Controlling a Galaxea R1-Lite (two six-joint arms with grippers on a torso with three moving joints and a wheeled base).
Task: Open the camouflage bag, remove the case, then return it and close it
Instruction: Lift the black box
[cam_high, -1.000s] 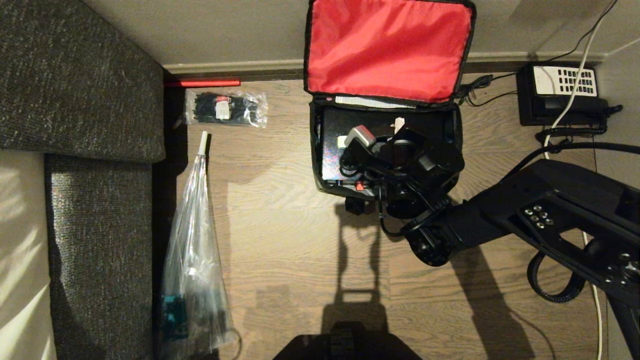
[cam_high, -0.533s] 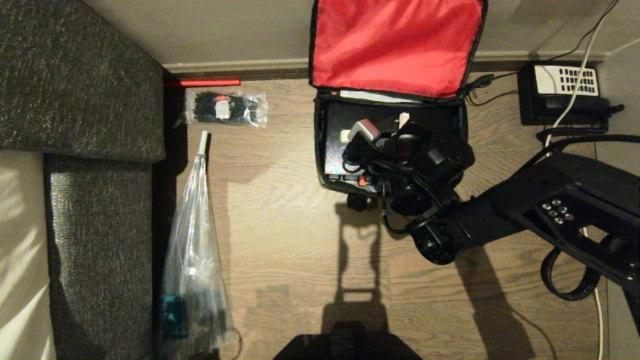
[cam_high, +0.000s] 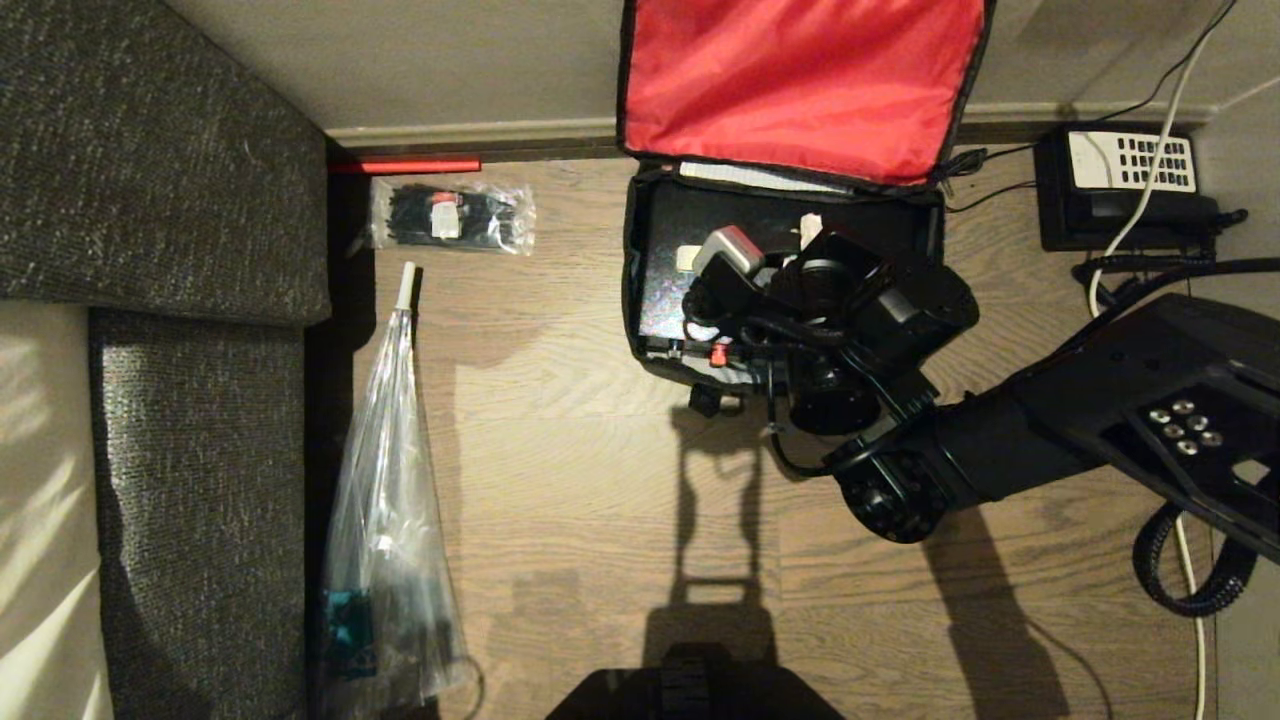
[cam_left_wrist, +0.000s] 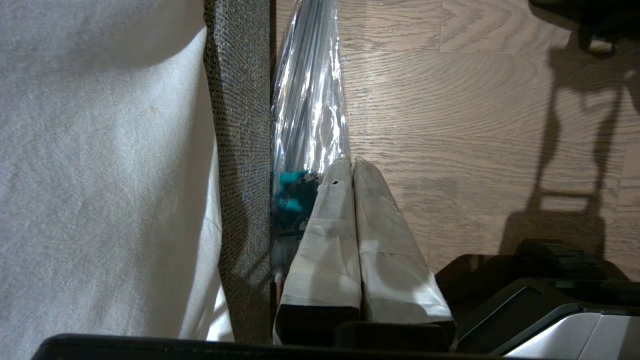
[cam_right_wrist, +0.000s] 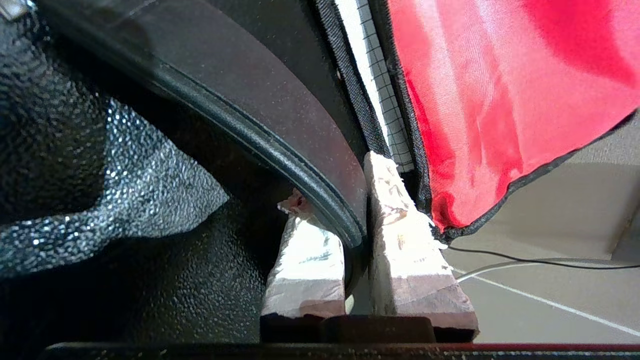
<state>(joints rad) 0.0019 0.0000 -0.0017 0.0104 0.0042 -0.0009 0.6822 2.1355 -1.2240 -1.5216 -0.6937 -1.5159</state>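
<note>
On wood floor (cam_high: 560, 470), right hand (cam_right_wrist: 356, 220) pinches case (cam_high: 665, 270) edge.

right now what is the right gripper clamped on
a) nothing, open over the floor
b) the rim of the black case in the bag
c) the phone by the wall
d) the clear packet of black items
b: in the right wrist view the right gripper pinches the curved edge of the case, one finger on each side, beside the red lid lining of the camouflage bag.
</note>
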